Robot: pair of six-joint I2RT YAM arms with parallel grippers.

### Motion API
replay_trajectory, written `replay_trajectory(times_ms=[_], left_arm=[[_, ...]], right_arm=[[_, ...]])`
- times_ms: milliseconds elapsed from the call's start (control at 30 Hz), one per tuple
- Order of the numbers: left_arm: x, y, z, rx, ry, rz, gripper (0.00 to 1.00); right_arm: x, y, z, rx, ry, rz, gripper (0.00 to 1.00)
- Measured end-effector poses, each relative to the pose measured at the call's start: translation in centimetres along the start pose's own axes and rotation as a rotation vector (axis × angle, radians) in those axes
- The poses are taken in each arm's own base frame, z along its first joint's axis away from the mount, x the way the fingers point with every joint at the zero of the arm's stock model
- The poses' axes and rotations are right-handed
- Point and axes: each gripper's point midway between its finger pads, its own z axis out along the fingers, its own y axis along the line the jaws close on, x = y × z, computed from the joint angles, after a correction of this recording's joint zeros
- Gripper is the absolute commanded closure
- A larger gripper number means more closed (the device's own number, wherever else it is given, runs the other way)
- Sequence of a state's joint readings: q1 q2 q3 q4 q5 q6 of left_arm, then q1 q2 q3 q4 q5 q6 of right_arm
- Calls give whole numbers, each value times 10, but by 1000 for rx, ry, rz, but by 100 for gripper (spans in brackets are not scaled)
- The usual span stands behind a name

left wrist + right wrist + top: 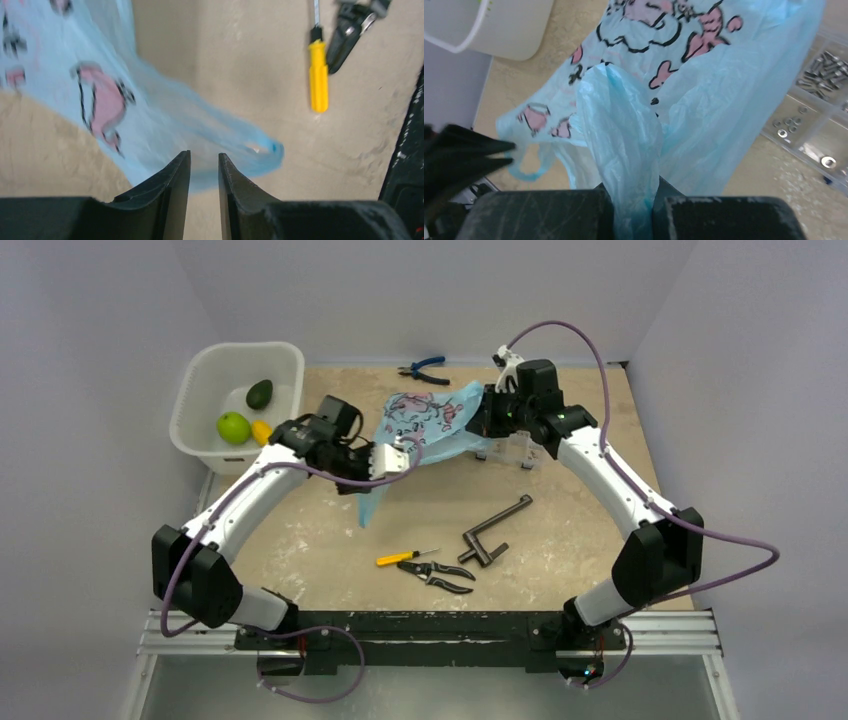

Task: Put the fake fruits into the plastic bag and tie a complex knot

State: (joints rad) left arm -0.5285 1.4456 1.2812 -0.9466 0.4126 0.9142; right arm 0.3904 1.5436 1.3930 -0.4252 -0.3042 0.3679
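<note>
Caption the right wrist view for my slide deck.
Right gripper clamps a bunched fold of the printed blue plastic bag, white tub and compartment box behind.

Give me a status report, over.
Right jaws shut on bag, left jaws slightly apart at its handle. Three fruits in tub, none bagged. Tools lie clear.

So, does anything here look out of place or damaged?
Nothing stands out: no spill, no damage. The fake fruits lie in the white tub, and the hand tools lie flat on the table.
</note>
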Motion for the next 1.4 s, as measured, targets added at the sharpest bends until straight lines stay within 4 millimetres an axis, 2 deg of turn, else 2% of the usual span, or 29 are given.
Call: replay_trajectory(times_ms=[100,167,233,300,333,367,433,467,567,633,667,733,900,1000,1100,1167,1267,1400], left_arm=[[33,18,-30,-76,21,-51,79],[46,25,-45,-107,30,-77,59],[52,35,-55,-128,14,-121,38],[45,48,-62,-179,-48,-188,13],[37,56,-68,-229,-87,-224,5],[23,64,-75,-286,-132,-253,2],[-20,70,-90,-391,-232,-257,0],[-44,66,-95,-418,-282,-237,0],[-123,37,-101,-438,-442,-188,0],[-146,29,-97,-457,-481,-218,0],[-149,32,-92,-485,-478,-251,0],[-142,45,-76,-547,-439,-325,0],[-98,60,-20,-602,-261,-460,0],[-82,59,-3,-610,-210,-505,0],[-79,52,-5,-607,-242,-520,0],[-84,48,-13,-608,-273,-524,0],[-99,50,-23,-624,-330,-536,0],[-108,60,-19,-675,-316,-538,0]], right_arm=[[9,-14,-15,12,11,-33,100],[16,-14,-24,-12,25,-50,100],[16,-6,-28,-52,26,-66,100],[14,0,-30,-81,19,-67,100],[13,3,-30,-93,17,-64,100],[12,4,-30,-100,13,-54,100],[10,7,-29,-109,6,-32,100],[9,8,-29,-112,2,-22,100],[3,12,-29,-121,-18,6,100],[0,13,-29,-126,-27,20,100],[0,14,-29,-127,-29,26,100],[-1,15,-29,-128,-31,38,100],[-1,16,-29,-129,-30,57,100],[-1,16,-29,-130,-30,63,100],[-2,16,-29,-131,-33,63,100],[-4,17,-29,-133,-39,63,100],[-6,18,-29,-138,-49,63,100],[-9,19,-29,-143,-61,65,100]])
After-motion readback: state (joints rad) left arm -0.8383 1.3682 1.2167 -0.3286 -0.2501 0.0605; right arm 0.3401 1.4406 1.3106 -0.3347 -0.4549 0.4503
